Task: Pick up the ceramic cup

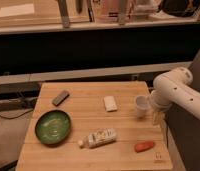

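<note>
The ceramic cup (141,105) is small, white and handleless. It stands upright near the right edge of the wooden table (83,112). My white arm comes in from the right, and its wrist hangs just right of the cup. My gripper (155,116) points down at the table's right edge, close beside the cup on its right. I cannot tell whether it touches the cup.
A flat white block (110,103) lies left of the cup. A white labelled bottle (99,138) lies on its side at the front. A green bowl (53,126) sits front left, a dark grey object (60,97) back left, an orange-red object (144,146) front right.
</note>
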`<state>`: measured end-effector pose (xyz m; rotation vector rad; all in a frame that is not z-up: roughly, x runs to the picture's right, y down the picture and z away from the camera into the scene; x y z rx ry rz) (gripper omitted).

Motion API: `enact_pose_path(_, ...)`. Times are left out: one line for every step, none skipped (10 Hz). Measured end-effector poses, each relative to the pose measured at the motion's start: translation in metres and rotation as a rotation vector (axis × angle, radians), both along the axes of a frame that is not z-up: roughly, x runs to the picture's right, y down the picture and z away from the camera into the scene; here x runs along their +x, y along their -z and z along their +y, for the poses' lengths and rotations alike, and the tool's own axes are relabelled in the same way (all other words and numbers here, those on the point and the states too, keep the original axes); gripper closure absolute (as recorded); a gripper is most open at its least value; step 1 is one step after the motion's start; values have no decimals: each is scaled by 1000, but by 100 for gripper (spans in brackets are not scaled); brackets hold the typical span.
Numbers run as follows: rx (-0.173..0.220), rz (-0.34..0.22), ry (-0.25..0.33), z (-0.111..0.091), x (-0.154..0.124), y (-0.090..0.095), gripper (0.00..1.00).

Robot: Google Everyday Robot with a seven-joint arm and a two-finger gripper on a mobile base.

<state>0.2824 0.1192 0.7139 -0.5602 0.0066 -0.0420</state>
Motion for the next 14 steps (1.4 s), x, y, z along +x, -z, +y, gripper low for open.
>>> enact_pose_path(1,-7,9,3,0,-6,20)
enact_pose_path(1,-14,18,8,0,-13,20)
enact_pose_path(2,-22,27,10,-1,-19,20)
enact_pose_path(3,-30,38,10,-2,-22,20)
enact_pose_path(2,-34,43,9,-2,-23,20)
enact_pose_path(0,-36,45,9,-1,-24,20)
enact_pose_path(-3,-38,48,10,-1,-26,20)
enact_pose_path(-5,-41,57,10,-3,-28,20)
enact_pose_path(-8,-45,61,11,-3,-29,20)
enact_pose_path(-9,-46,64,12,-3,-29,20)
enact_pose_path(-9,-50,70,12,-3,-31,20)
enact_pose_path(-9,-52,75,12,-3,-32,20)
enact_pose_path(-10,-55,79,11,-3,-33,20)
enact_pose_path(-11,-59,85,10,-4,-34,20)
